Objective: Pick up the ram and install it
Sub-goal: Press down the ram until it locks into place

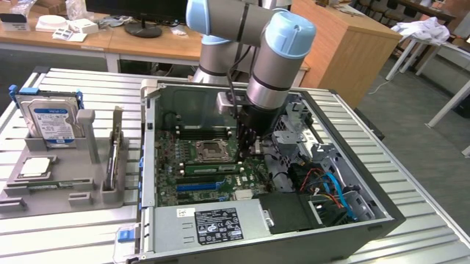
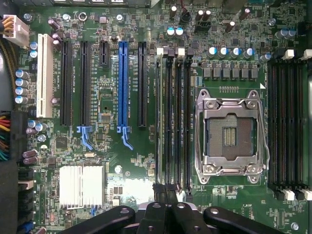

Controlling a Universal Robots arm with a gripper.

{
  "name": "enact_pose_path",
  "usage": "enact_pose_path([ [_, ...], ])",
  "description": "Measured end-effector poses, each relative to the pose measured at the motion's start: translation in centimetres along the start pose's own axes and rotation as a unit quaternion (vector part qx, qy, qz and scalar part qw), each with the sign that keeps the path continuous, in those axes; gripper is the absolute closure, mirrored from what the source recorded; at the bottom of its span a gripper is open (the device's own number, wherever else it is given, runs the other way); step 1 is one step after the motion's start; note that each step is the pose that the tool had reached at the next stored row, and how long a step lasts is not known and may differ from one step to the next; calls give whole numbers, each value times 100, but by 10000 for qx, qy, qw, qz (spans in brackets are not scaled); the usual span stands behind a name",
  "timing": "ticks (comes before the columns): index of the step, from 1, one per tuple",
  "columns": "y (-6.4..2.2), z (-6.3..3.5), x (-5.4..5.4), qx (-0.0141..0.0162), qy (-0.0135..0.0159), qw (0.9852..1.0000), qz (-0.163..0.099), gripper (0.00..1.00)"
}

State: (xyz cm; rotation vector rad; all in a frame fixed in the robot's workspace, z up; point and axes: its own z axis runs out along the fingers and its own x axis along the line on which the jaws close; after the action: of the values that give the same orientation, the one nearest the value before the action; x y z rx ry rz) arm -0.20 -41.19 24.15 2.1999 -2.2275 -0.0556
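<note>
Gripper (image 1: 248, 147) low over motherboard (image 2: 122, 161), jaws shut, apparently pressing ram (image 2: 160, 122) into slot beside processor socket (image 2: 230, 132).

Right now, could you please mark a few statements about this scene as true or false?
1. The gripper is over the motherboard inside the case. True.
2. The processor socket holds a chip. False: it is empty.
3. The hard drive stands in the grey holder outside the case. True.
4. The gripper is wide open. False: it is shut.
5. A card sits in the blue slot. False: the slot is empty.
</note>
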Motion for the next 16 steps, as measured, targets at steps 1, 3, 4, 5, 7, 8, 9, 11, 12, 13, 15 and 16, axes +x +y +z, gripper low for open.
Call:
enact_pose_path([
  [1,-8,0,0,0,0,10000,0,89],
  [3,-20,0,0,0,-1,10000,-1,89],
  [4,-20,0,0,0,-1,10000,-1,89],
  [5,-20,0,0,0,-1,10000,0,89],
  [7,-20,0,0,0,-1,10000,0,89],
  [8,-21,3,-1,0,-1,10000,0,89],
  [9,-21,8,-1,0,-1,10000,0,89],
  [11,-21,20,0,0,0,10000,0,89],
  [12,-21,26,0,0,-1,10000,0,89],
  [13,-22,32,0,0,-1,10000,0,89],
  [15,-22,43,0,0,-1,10000,0,89],
  [16,-22,48,0,0,-1,10000,-1,89],
])
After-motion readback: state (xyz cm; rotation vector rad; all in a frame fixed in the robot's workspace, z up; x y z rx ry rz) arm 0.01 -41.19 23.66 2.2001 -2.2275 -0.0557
